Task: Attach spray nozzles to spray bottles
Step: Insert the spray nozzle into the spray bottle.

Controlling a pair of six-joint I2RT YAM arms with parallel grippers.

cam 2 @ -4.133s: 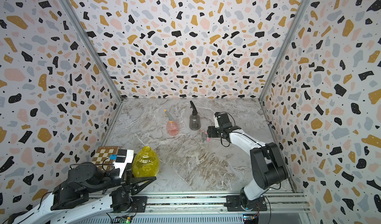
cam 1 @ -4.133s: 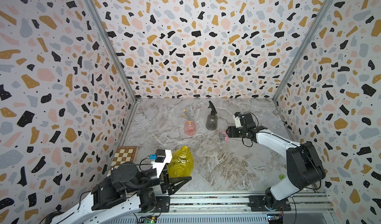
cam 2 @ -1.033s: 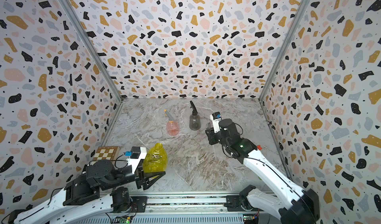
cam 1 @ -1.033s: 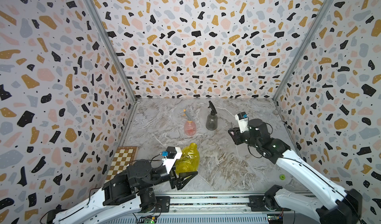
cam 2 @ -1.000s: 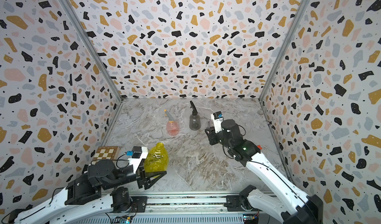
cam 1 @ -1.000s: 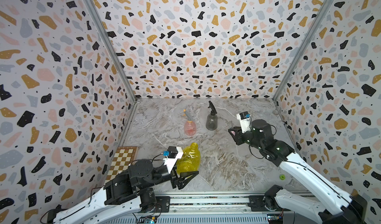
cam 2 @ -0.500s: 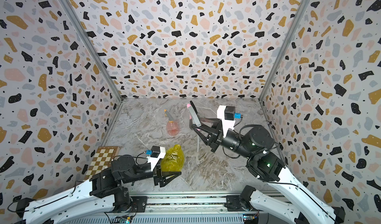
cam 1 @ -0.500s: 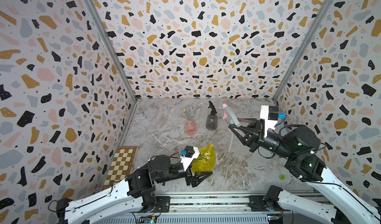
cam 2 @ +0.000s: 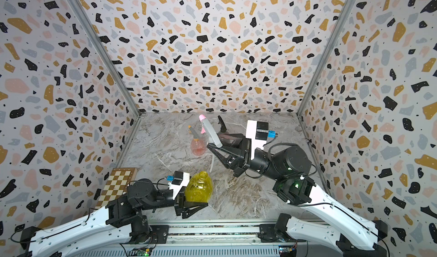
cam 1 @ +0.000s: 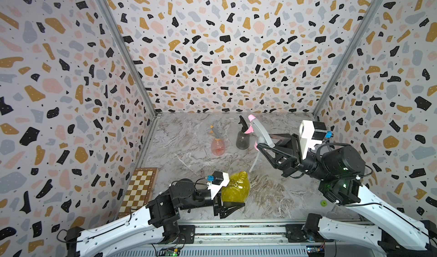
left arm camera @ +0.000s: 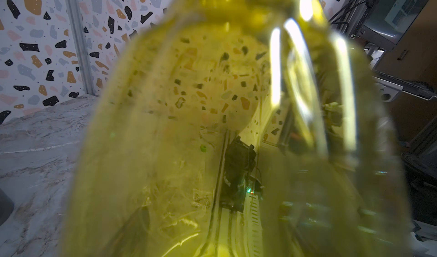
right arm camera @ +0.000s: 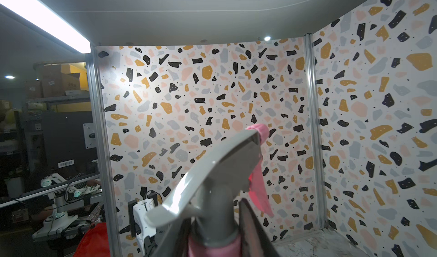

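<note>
The left hand (cam 1: 233,202) clenches the yellow spray bottle (cam 1: 236,189) near the tabletop's (cam 1: 189,149) six o'clock edge, while the right hand (cam 1: 263,144) grips the grey-and-pink spray nozzle (cam 1: 257,128) aloft, toward one o'clock of it.

The right gripper (cam 1: 264,142), earlier low over the far table, has risen and come nearer, lifting the grey-and-pink nozzle (cam 1: 259,129) with its dip tube (cam 1: 253,164) hanging free; the left gripper (cam 1: 234,200) has carried the yellow bottle (cam 1: 236,189) rightward toward the middle
</note>
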